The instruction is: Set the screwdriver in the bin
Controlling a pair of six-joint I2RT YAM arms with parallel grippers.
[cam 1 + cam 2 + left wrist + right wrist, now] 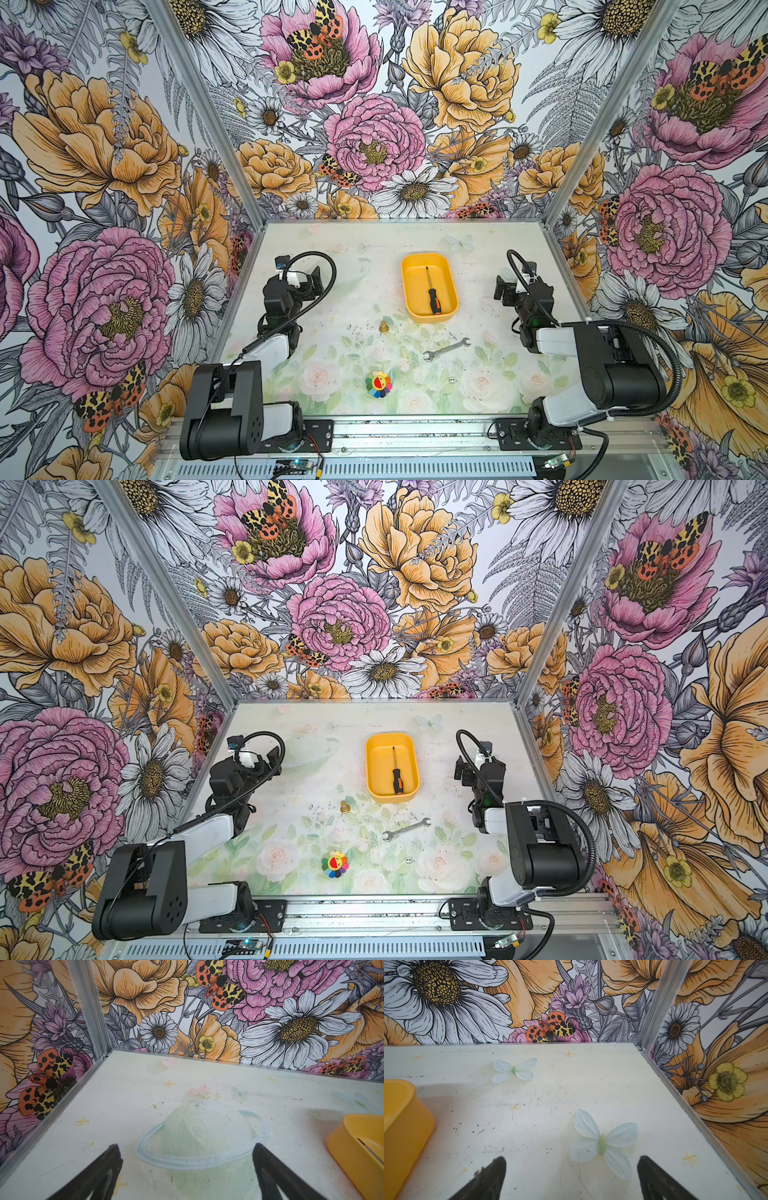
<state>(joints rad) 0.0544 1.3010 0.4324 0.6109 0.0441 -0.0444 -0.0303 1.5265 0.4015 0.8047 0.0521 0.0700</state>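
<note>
The yellow-orange bin (415,286) (380,766) stands at the far middle of the table. Inside it lies the screwdriver (432,291) (397,773), its thin shaft pointing away and its black handle with the orange end toward the near wall of the bin. My left gripper (309,282) (266,762) (186,1145) hangs open and empty to the left of the bin. To the bin's right, my right gripper (503,286) (461,771) (572,1158) is open too, holding nothing. The left wrist view catches a corner of the bin (353,1142) with a bit of the screwdriver's shaft (369,1149). The right wrist view shows only the bin's outer wall (400,1118).
A silver wrench (446,348) lies in front of the bin. A small brass fitting (384,326) stands to the bin's near left. A rainbow flower toy (378,383) sits near the front edge. Flowered walls close in the table on three sides.
</note>
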